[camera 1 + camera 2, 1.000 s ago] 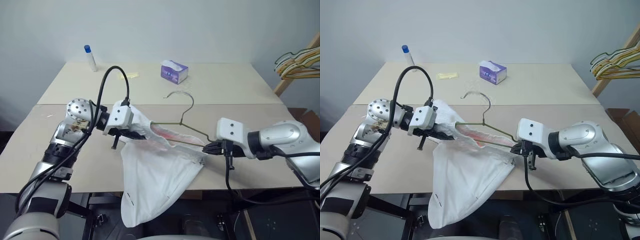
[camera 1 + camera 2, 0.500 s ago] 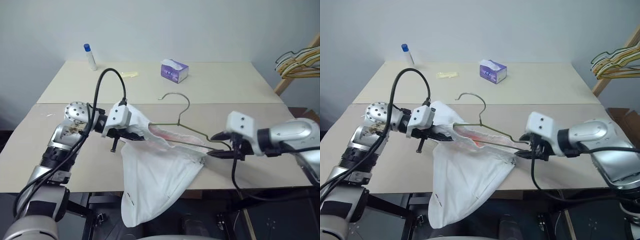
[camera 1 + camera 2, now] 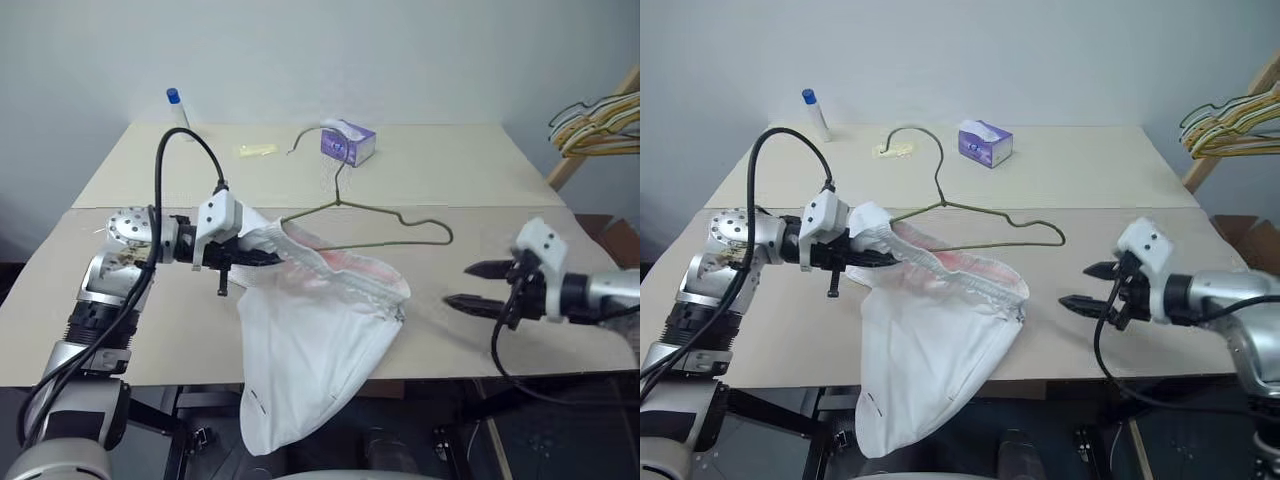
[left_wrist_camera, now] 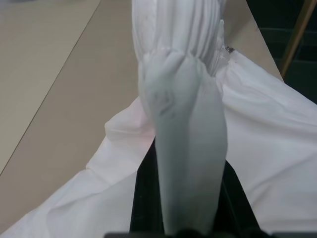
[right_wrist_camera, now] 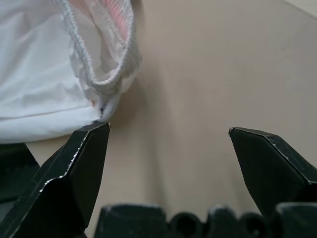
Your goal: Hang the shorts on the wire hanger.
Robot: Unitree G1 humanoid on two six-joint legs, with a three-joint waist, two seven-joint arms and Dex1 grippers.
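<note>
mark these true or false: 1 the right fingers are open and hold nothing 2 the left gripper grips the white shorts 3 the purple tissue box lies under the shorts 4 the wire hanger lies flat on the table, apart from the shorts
1. True: the right gripper stands open and empty, apart from the white soft cloth shorts.
2. True: the left gripper is shut on their gathered waistband.
3. False: the small purple tissue box sits far back on the beige table.
4. False: the thin grey-olive wire hanger is tilted up, its left end running into the shorts.
</note>
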